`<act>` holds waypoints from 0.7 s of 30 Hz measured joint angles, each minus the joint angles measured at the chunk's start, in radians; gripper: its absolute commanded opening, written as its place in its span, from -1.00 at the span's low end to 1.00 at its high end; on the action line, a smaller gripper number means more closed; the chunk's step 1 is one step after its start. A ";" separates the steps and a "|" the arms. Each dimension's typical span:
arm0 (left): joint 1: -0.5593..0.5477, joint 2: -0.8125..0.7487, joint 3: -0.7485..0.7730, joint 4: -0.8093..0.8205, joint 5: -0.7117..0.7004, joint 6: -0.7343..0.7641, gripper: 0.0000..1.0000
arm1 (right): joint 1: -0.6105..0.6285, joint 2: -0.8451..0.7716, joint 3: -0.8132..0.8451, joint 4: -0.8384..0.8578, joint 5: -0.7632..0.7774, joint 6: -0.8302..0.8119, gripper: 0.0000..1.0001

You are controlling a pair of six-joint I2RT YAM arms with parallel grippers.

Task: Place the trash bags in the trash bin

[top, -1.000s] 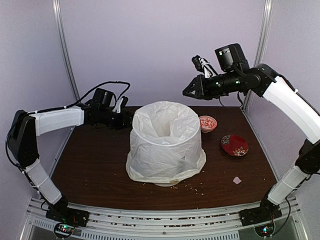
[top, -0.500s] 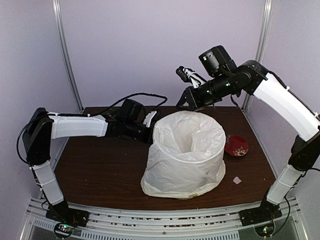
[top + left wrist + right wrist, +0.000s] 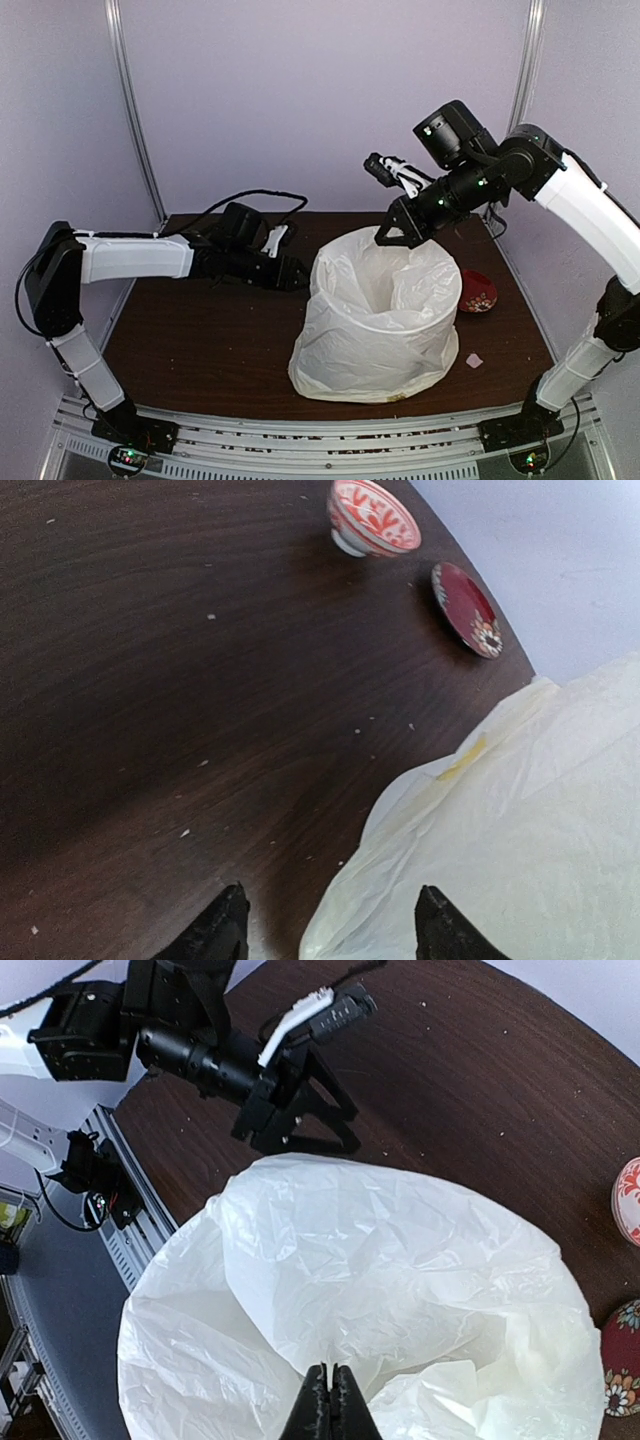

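1. Large thin translucent white plastic bag (image 3: 375, 320) stands open-mouthed like a drum on the dark wooden counter (image 3: 200, 340), skirt spread at its base.
2. Right gripper (image 3: 387, 234): jaws together at the bag's far rim; can't tell if film is pinched.
3. Left gripper (image 3: 298, 279): jaws apart, empty, low just left of the bag.

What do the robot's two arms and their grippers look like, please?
The left arm and right arm are smooth white shells linked by black joints. The left gripper and right gripper are black, with two pointed fingers and a boxy black camera above. A black cable loops over the left arm; small green lights dot the right wrist.
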 measured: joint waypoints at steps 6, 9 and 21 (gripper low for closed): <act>0.103 -0.149 -0.155 -0.006 -0.060 -0.030 0.17 | 0.023 0.022 -0.047 -0.023 0.001 -0.008 -1.00; 0.159 -0.215 -0.230 -0.007 -0.066 -0.043 0.17 | 0.029 0.023 -0.087 -0.024 0.001 -0.011 -1.00; 0.214 -0.244 -0.261 -0.024 -0.079 -0.019 0.17 | 0.057 0.066 -0.193 -0.038 0.000 -0.003 -1.00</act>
